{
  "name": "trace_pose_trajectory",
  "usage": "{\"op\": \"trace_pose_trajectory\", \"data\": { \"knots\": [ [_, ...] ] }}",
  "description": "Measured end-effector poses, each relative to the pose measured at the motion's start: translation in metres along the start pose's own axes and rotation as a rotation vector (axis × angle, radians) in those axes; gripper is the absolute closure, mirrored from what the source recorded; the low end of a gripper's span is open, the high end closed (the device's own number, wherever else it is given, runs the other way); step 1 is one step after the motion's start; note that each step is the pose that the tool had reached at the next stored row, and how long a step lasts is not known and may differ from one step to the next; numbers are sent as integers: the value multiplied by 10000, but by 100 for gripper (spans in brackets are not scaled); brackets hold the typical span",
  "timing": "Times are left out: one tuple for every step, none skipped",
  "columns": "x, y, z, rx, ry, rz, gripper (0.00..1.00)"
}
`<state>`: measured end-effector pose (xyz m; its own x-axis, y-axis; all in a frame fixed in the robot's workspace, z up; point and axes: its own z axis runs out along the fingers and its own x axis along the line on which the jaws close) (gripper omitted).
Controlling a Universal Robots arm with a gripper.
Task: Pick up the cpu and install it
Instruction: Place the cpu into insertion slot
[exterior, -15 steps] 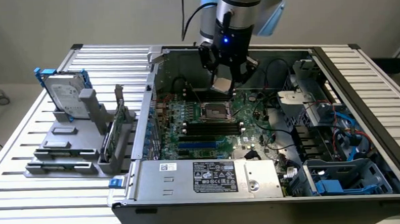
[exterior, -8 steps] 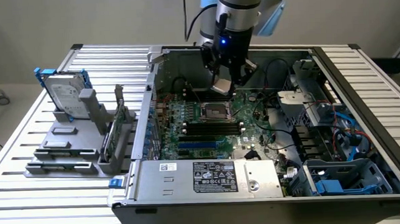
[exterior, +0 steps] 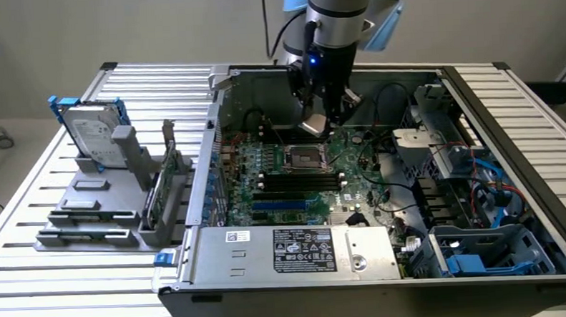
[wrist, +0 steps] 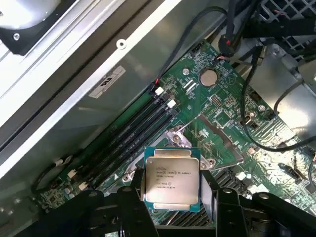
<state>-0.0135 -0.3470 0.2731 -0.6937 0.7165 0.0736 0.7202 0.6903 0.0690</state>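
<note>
Exterior view, from its left to its right: I see a hard drive [exterior: 93,131] with blue brackets standing upright in a grey rack [exterior: 86,235] on the slatted table [exterior: 40,284], then the open computer case [exterior: 318,304]. Over its green motherboard [exterior: 361,187] my gripper [exterior: 318,121] hangs, closed on the cpu [exterior: 314,125], above the dark-centred socket [exterior: 307,157]. On the wrist view, the black fingers [wrist: 134,195] clamp this chip by two opposite edges, its printed silver lid facing the camera.

Hard drive [exterior: 93,134] beside computer case [exterior: 366,305]
</note>
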Motion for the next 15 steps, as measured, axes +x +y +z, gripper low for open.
{"op": "trace_pose_trajectory", "data": {
  "knots": [
    [0,-1,6,-13,-13,178,46],
    [-1,-1,13,-27,-25,358,46],
    [-1,-1,19,-40,-38,536,46],
    [-2,-2,26,-53,-50,715,46],
    [-2,-2,34,-67,-62,894,46],
    [-3,-3,41,-80,-75,1079,46],
    [-4,-3,48,-93,-88,1256,46],
    [-4,-4,56,-106,-100,1436,46],
    [-5,-4,65,-120,-113,1627,46],
    [-5,-5,74,-133,-126,1805,46],
    [-6,-6,85,-146,-138,1985,46],
    [-7,-7,96,-159,-151,2162,46],
    [-8,-8,108,-172,-163,2342,46],
    [-9,-8,123,-187,-175,2531,46],
    [-10,-9,136,-200,-188,2710,46]
  ]
}}
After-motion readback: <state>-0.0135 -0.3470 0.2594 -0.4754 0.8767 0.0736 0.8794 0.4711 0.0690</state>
